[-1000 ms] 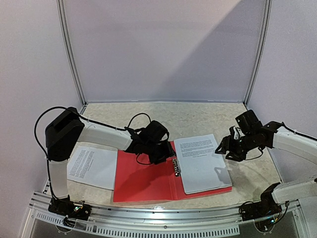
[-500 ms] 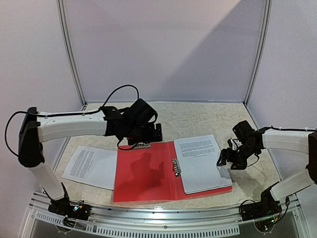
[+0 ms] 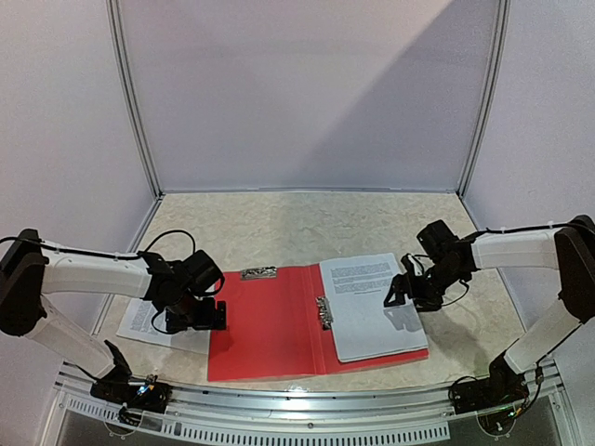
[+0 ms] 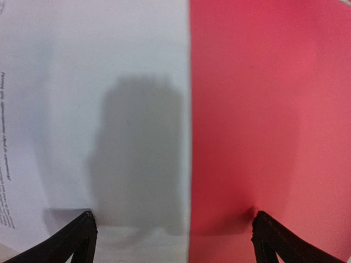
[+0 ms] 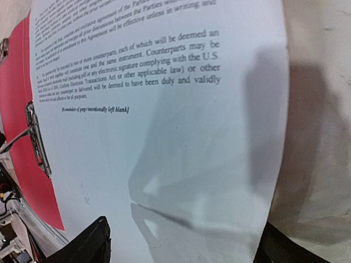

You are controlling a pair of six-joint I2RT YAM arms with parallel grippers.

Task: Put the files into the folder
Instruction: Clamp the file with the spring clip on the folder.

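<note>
The red folder (image 3: 270, 325) lies open and flat on the table. One of the files (image 3: 372, 307), a printed white sheet, rests on its right cover beside the metal clip (image 3: 323, 311). A second sheet (image 3: 139, 321) lies on the table left of the folder. My left gripper (image 3: 209, 316) hovers open where that sheet (image 4: 93, 109) meets the red cover (image 4: 269, 109), one finger over each, gripper (image 4: 173, 235) empty. My right gripper (image 3: 400, 293) stands open over the right edge of the sheet (image 5: 164, 137), nothing between its fingers (image 5: 184, 246). A small crease (image 5: 164, 213) shows in that sheet.
A small metal bar (image 3: 258, 273) lies at the folder's far edge. White walls with metal posts (image 3: 130, 102) close in the marbled table (image 3: 307, 223) on three sides. An aluminium rail (image 3: 297, 409) runs along the near edge between the arm bases.
My left arm swung from the folder's far edge down to its left edge, jaws opened wide, leaving the metal bar behind. My right gripper moved left over the sheet and opened wider.
</note>
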